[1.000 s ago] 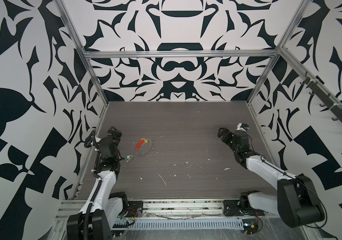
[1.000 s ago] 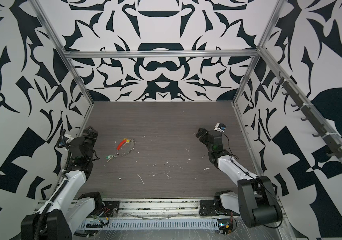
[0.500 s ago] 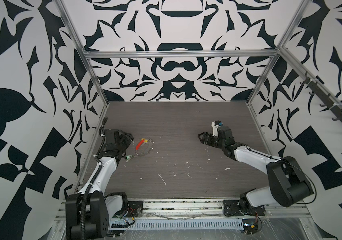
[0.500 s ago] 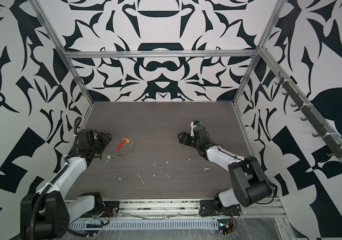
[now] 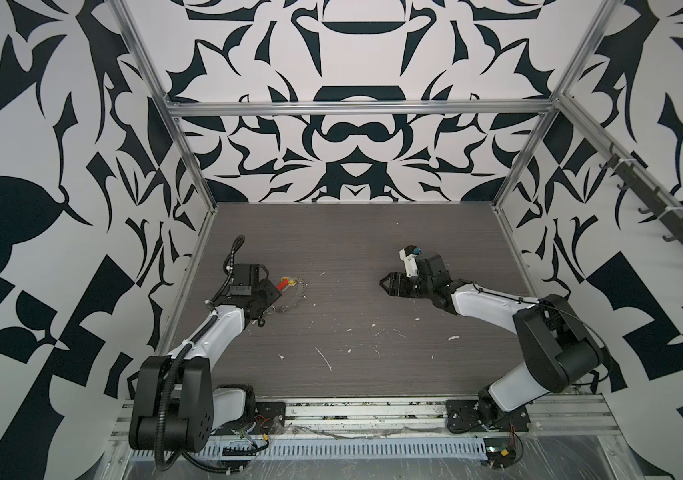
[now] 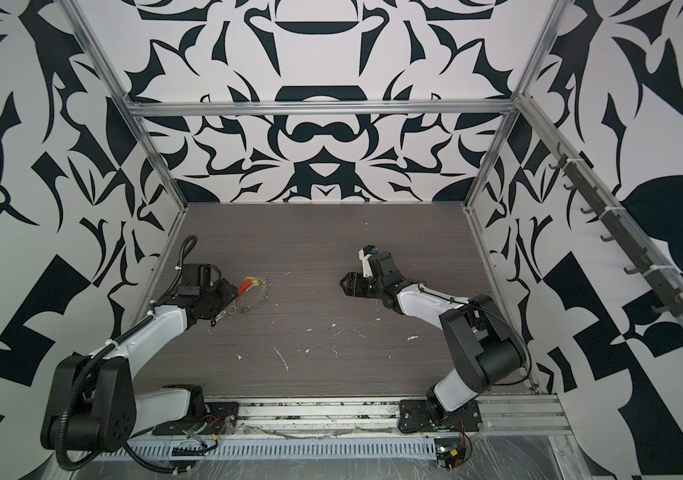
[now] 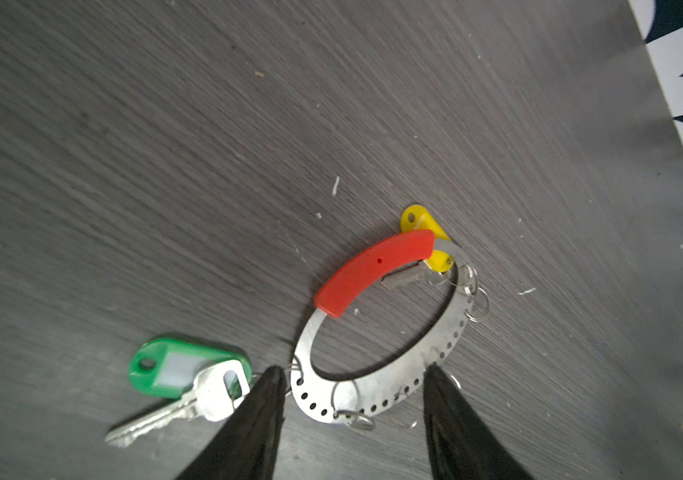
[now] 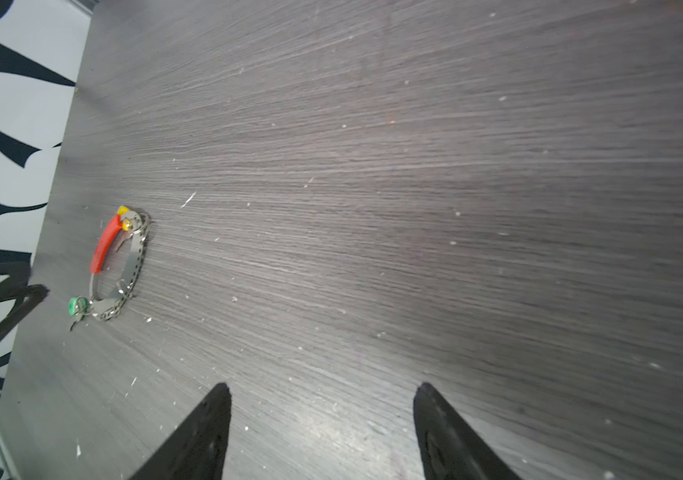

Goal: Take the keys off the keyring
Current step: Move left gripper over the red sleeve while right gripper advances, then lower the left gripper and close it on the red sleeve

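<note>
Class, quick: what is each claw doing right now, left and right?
Left claw: open, tips astride the keyring, not visibly clamped.
Right claw: open, holding nothing.

the keyring (image 7: 377, 395) is shiny perforated metal with a smooth red plastic end, the table (image 7: 206, 124) matt woodgrain.

The green key tag (image 7: 173, 370) is hidden beneath the left end effector (image 5: 268, 308) in both top views. Just beyond that end effector, the keyring's red section (image 7: 373, 266) hides the yellow key tag's (image 7: 414, 218) middle.
</note>
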`<state>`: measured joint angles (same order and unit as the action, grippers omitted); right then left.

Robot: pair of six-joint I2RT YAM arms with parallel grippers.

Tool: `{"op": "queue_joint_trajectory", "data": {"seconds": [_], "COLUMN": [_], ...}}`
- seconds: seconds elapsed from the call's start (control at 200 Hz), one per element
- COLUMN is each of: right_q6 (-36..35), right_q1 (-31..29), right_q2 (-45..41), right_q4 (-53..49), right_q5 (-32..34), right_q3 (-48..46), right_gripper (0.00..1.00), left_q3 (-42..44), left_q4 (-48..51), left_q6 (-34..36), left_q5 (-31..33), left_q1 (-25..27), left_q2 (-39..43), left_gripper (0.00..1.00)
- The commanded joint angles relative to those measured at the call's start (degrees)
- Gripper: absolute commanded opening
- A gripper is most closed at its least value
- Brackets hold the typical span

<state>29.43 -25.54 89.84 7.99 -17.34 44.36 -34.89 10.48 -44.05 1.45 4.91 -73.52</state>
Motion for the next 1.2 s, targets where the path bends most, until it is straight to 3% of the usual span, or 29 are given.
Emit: {"op": "queue_joint_trajectory", "data": {"seconds": [0.0, 0.195, 0.465, 0.555, 0.64, 1.0, 1.2], "right_q6": [-1.29, -1.81, -1.48, -1.48, -1.53, -2.14, -2.36], "right_q1": [-0.39, -0.45, -0.39, -0.39, -0.37, -0.39, -0.41], "right_q2": [-0.84, -1.07, -0.63, -0.68, -0.80, -0.67, -0.62], "right_q4": [-0.04, -0.62, -0.20, -0.13, -0.34, -0.39, -0.30], "right_q5": [-1.38, -1.72, -2.05, -2.34, -2.34, -2.07, -2.08], "right_q3": [2.27, 2.18, 1.60, 1.44, 1.34, 1.43, 1.34], "right_gripper": [0.72, 0.72, 0.71, 0.71, 0.71, 0.71, 0.71], "left_q3": [-1.40, -2.88, -8.13, -11.84, -14.90, -19.56, -21.87], "left_q4": [-0.13, -2.79, 1.99, 6.35, 9.92, 12.88, 16.84], "left_q6": [0.98, 1.75, 3.64, 6.10, 8.11, 11.10, 9.79], "left_q5": [1.45, -0.08, 10.87, 17.39, 19.12, 16.90, 17.24], "left_q1": [0.28, 2.52, 5.83, 7.53, 7.75, 12.15, 12.78], "left_q2": [-3.97, -7.26, -9.72, -12.51, -15.94, -23.64, -27.89], "left_gripper": [0.56, 0.51, 0.53, 0.58, 0.60, 0.63, 0.54]}}
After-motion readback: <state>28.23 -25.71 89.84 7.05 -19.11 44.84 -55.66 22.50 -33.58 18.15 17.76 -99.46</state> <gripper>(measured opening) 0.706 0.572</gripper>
